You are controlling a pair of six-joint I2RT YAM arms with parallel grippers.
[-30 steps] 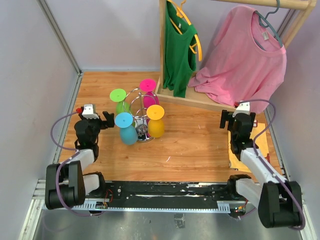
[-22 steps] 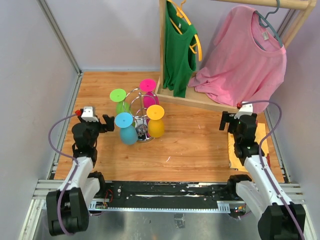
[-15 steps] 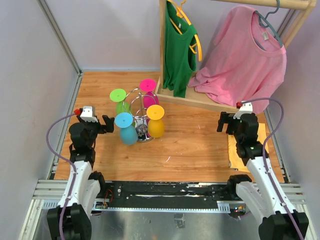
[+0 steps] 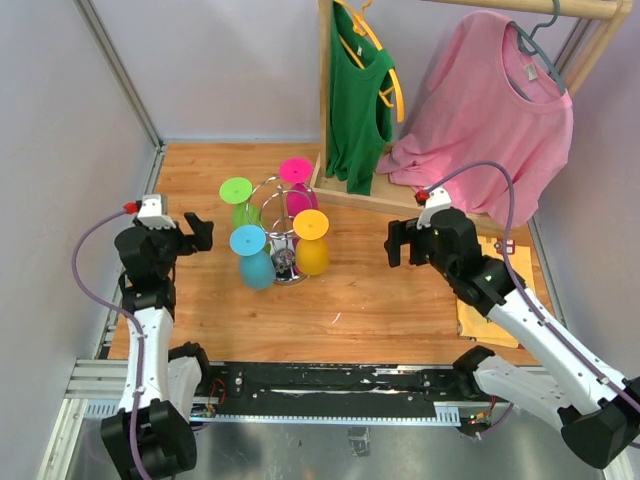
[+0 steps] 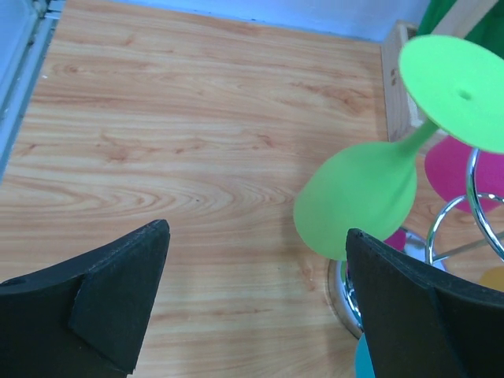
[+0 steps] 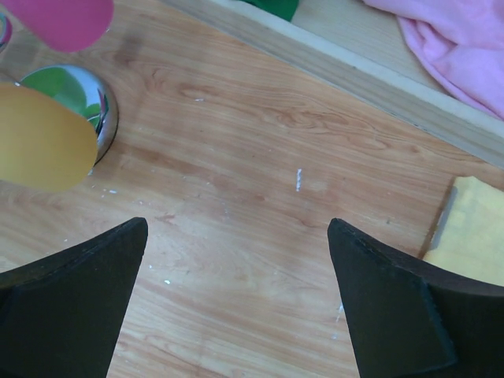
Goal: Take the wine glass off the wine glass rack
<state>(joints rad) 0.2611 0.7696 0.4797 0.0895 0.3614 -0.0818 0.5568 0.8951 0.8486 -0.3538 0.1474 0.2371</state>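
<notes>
nothing is lifted yet: the green wine glass [image 4: 237,190] hangs foot-up with three other glasses [image 4: 311,225] on the wine glass rack [image 4: 271,200] mid-counter [image 4: 380,290], the left tool [image 4: 205,233] spread wide and empty near it, the right tool [image 4: 393,243] likewise wide, empty, farther off.

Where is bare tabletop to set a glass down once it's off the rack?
Free: the wood between the wine glass rack and the right pincer, and the table strip along its near edge. Crowded: around the hanging glasses and the clothes rack base.
</notes>
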